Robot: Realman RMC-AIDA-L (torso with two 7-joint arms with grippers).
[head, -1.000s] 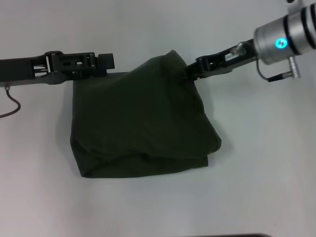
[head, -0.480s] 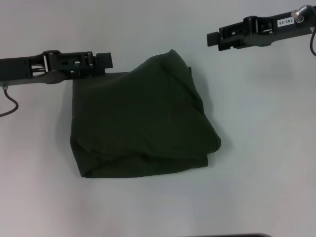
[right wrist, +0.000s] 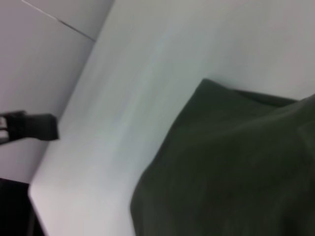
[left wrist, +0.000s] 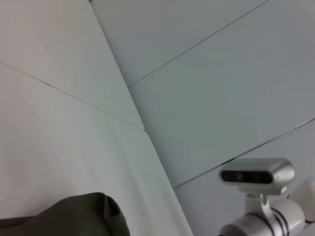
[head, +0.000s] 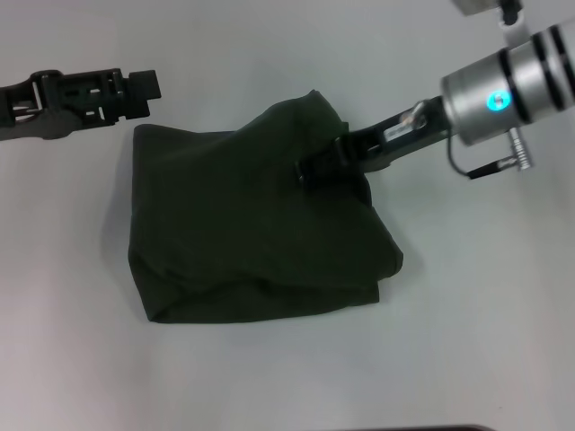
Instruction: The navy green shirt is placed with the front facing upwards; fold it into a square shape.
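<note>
The folded shirt [head: 256, 238] lay on the table [head: 467, 341]. The right gripper [head: 310, 171] was moving above its right part; the left gripper [head: 144, 85] hung beyond its far-left corner.

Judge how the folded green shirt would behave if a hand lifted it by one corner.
The folded green shirt would probably droop and unfold: its layers lie loose and rumpled, with soft bulging edges. It looks light, so it should slide easily on the smooth white table if pushed. The right hand is over its far right part; the left hand is off it.
</note>
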